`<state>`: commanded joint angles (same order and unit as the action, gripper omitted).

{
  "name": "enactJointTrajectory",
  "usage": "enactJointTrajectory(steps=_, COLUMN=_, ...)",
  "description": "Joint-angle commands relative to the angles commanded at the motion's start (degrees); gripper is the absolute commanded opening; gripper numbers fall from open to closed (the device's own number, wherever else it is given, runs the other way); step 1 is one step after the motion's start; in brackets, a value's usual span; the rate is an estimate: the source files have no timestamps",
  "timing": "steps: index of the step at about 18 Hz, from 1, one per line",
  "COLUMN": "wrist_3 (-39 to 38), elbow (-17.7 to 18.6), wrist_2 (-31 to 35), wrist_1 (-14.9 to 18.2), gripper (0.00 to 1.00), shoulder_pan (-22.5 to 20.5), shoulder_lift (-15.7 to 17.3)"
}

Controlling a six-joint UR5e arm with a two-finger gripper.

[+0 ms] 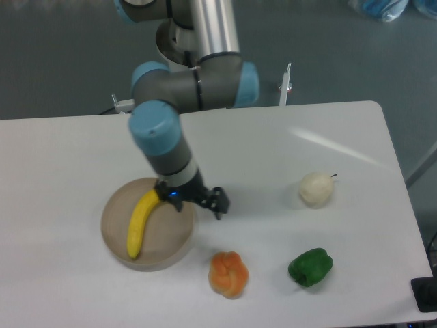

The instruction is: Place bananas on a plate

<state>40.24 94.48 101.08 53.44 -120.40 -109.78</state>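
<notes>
On plate point(172, 240), left side of surface point(273, 157): banana point(141, 221) lying flat, clear of claw point(199, 199). Claw at plate's right rim, holding nothing; opening width unclear from this angle.

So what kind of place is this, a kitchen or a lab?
Most likely a robotics lab or test bench, not a kitchen: an industrial arm's claw works over a bare white table, with a banana on a plate and loose produce set out.
</notes>
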Motion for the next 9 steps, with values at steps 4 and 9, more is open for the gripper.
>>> enactJointTrajectory(steps=4, wrist_3=6.06, elbow=0.0, wrist_2=-0.53, wrist_1=0.26, gripper=1.0, shoulder_pan=-3.61, shoulder_lift=0.88)
enactJointTrajectory(steps=9, wrist_3=20.74, elbow=0.0, wrist_2=-0.79, wrist_1=0.26, gripper=1.0, shoulder_pan=-6.68, shoulder_lift=2.02)
